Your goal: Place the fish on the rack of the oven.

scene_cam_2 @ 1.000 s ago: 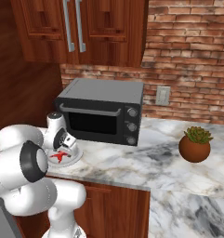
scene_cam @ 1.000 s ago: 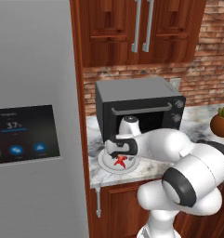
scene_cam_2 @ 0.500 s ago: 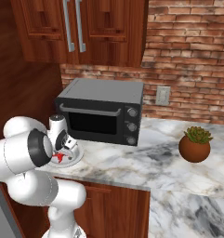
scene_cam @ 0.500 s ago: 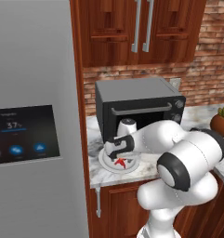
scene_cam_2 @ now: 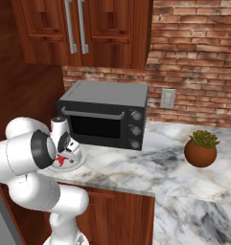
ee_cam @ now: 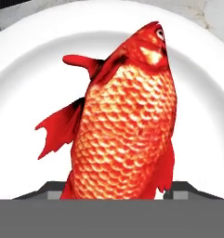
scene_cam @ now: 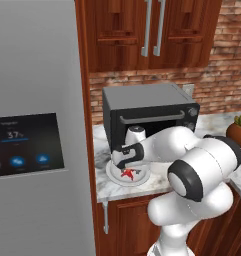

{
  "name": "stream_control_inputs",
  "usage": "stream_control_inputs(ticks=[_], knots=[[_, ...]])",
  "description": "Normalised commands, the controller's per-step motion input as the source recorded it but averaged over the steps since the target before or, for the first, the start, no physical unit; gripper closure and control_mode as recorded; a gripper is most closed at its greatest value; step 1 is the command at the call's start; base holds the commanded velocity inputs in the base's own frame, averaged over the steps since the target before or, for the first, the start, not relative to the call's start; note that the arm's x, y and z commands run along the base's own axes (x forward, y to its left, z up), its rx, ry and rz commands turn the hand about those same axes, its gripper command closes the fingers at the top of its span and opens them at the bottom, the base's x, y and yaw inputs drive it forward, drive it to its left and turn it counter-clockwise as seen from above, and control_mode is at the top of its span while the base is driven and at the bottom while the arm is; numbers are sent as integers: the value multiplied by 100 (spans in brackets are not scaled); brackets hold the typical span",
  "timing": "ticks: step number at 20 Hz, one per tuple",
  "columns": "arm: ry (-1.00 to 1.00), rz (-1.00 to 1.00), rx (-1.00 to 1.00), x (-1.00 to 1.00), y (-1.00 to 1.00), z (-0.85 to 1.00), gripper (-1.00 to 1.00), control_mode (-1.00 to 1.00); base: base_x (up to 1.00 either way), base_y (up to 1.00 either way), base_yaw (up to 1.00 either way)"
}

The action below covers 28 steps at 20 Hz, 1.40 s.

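The fish point(ee_cam: 125, 121), red-orange and scaly, lies on a round white plate point(ee_cam: 29, 69) on the marble counter. From the base views it is a small red shape point(scene_cam: 127, 173) point(scene_cam_2: 61, 161) on that plate point(scene_cam: 112, 176) point(scene_cam_2: 77, 160), in front of the black toaster oven. My gripper point(scene_cam: 126, 168) point(scene_cam_2: 63, 155) point(ee_cam: 117, 190) points down over the plate. It is open, with one dark fingertip point(ee_cam: 53, 189) on each side of the fish's rear half, close to its flanks. The fish rests on the plate. The oven and its rack are out of the hand view.
A black toaster oven point(scene_cam: 152, 117) point(scene_cam_2: 105, 115) stands right behind the plate. A potted plant point(scene_cam: 238, 132) point(scene_cam_2: 202, 149) sits far right on the counter. The grey fridge point(scene_cam: 27, 145) rises at the left, and wooden cabinets point(scene_cam: 152, 30) hang above.
The arm's elbow has swung outward while the hand stayed over the plate. The jaws have narrowed around the fish.
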Motion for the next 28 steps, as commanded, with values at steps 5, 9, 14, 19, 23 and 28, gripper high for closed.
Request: stream_control_inputs(ticks=[5,9,14,19,23,28], knots=[[-5,0,0,-3,0,18,100,-100,0,0,0],[0,-3,0,-22,-7,55,100,-100,0,0,0],[1,-7,0,-50,-12,83,100,-100,0,0,0],[2,-7,0,-63,-24,97,100,-100,0,0,0],[0,-3,0,-79,-51,100,100,-100,0,0,0],[1,-3,-5,-59,-55,78,100,-100,0,0,0]])
